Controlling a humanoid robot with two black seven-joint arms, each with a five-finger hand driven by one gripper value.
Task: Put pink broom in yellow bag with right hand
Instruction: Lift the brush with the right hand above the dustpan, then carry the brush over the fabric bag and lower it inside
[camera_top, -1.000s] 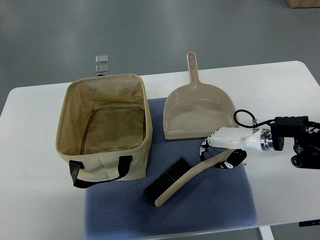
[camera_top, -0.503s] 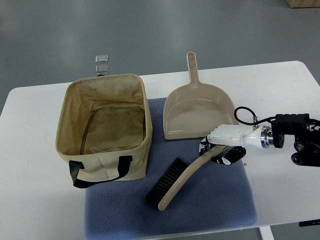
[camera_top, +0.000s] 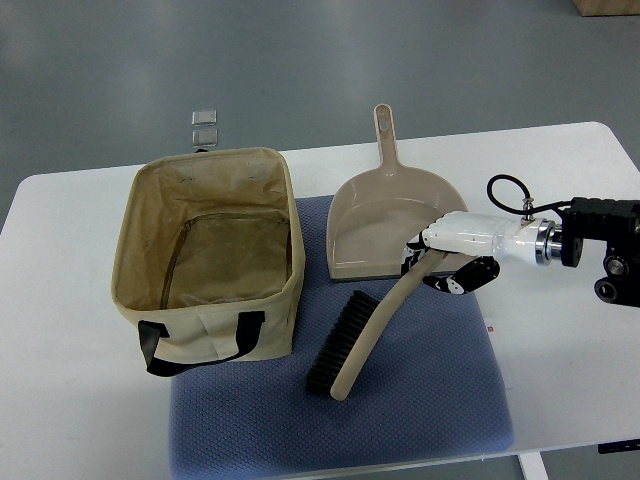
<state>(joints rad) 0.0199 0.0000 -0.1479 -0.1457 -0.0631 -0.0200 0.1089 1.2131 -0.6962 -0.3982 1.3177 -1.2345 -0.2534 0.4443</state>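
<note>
Beige broom in right hand; seemingly unlabelled.

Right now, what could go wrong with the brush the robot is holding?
The right hand grips the brush only at the tip of its long handle, so the heavy bristle end might droop or twist loose. The dustpan sits right beside the hand, so it may get bumped. Swinging left, the bristles could catch the rim of the bag instead of going inside.

Matt cloth bag, smooth plastic dustpan, black-bristled plastic broom, textured blue mat, glossy white hand
</note>
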